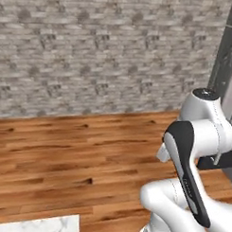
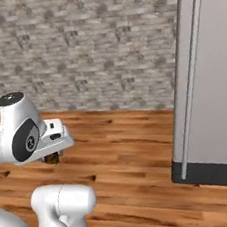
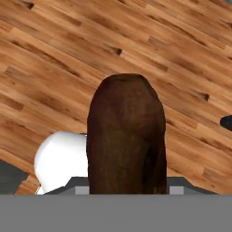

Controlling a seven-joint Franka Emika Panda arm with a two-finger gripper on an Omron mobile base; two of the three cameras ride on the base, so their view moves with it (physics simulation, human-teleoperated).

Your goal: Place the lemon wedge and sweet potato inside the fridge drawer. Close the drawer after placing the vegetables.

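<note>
The sweet potato (image 3: 126, 140), a dark reddish-brown tuber, stands close in front of the hand camera and hides the fingertips. My gripper (image 2: 52, 157) is shut on it and hangs over the wooden floor, low beside the arm's white elbow, with the hand pointing down. From the right base view only a small dark lump shows under the white hand. The lemon wedge and the fridge drawer are out of view.
A tall grey fridge door (image 2: 211, 73) with a long vertical bar handle (image 2: 189, 76) stands shut at the right. A grey brick wall (image 1: 106, 51) runs behind the wooden floor (image 1: 64, 154). A white marble counter corner (image 1: 43, 225) shows at the lower left.
</note>
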